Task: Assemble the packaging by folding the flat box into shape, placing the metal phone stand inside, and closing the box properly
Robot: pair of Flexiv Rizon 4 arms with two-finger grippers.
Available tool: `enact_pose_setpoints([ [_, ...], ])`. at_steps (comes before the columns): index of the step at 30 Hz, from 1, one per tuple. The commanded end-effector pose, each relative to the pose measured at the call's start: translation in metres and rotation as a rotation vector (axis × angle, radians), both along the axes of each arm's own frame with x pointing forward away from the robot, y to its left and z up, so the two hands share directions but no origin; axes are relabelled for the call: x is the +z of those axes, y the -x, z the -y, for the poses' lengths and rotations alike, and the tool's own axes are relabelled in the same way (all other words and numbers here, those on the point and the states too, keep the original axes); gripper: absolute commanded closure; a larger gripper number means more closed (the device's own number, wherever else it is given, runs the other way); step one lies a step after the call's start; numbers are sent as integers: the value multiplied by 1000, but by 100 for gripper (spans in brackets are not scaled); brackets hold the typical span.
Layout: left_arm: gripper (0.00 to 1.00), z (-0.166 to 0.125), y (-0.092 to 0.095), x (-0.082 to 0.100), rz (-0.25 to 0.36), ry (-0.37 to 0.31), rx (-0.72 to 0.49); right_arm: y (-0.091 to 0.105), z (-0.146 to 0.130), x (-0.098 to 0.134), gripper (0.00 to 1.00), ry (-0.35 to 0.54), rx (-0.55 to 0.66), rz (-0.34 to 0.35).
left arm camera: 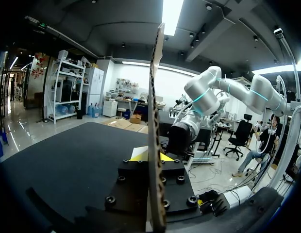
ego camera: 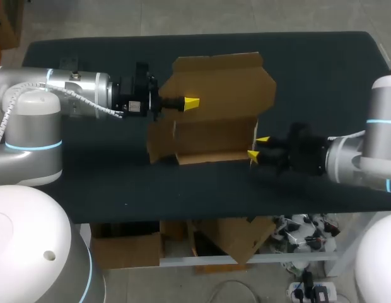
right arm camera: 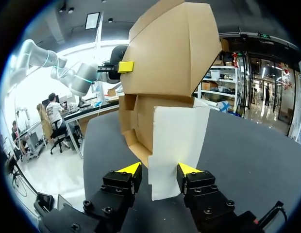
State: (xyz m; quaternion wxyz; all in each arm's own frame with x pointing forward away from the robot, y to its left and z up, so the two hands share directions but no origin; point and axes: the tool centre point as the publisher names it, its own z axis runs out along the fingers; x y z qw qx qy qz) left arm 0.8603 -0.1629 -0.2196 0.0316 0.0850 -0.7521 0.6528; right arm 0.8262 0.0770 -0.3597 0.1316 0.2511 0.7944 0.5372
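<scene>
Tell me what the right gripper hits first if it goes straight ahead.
The cardboard box: its pale panel stands between the open fingers of the right gripper, so contact should come almost at once.

Just a table (ego camera: 321, 69), covered in dark matte material, with rounded far corners. Stretches across most of the head view. Near its front edge, a tiny pale speck (ego camera: 125, 204), too small to identify.

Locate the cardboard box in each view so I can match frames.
Head view: cardboard box in the middle, partly folded.
Left wrist view: edge-on, standing in the left gripper.
Right wrist view: looming ahead of the right gripper.
Shared landmark: left gripper's yellow tip on the box's panel.
</scene>
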Motion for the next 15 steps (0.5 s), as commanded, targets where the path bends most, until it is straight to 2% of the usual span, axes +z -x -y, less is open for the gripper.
enact_pose_setpoints([
  [1, 100, 1, 0, -3, -1, 1, -1, 2, -7, 0, 51, 6, -6, 3],
  [15, 100, 1, 0, -3, -1, 1, -1, 17, -22, 5, 51, 15, 6, 17],
])
